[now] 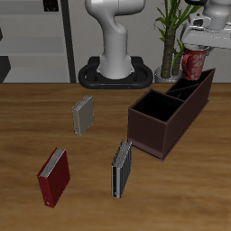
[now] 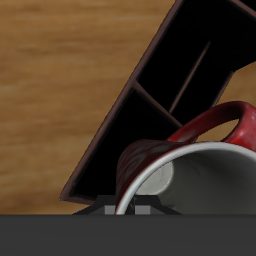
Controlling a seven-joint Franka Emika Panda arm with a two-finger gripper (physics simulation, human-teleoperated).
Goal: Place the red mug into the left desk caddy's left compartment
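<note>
While gripper (image 1: 195, 54) holds red mug (image 1: 193, 63) tight above far end of left desk caddy (image 1: 167, 122), go down slow, keep mug straight, miss walls inside, then let go.

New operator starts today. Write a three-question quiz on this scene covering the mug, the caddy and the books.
1. True or false: the red mug rests on the table.
2. How many books lie on the table: (a) one, (b) two, (c) three?
3. Over which end of the left desk caddy is the end effector: the end nearer the table's front edge or the farther one?

Key
1. False: the end effector holds it up above the caddy.
2. (c): a red book, a grey book and a dark book.
3. The farther end.
</note>
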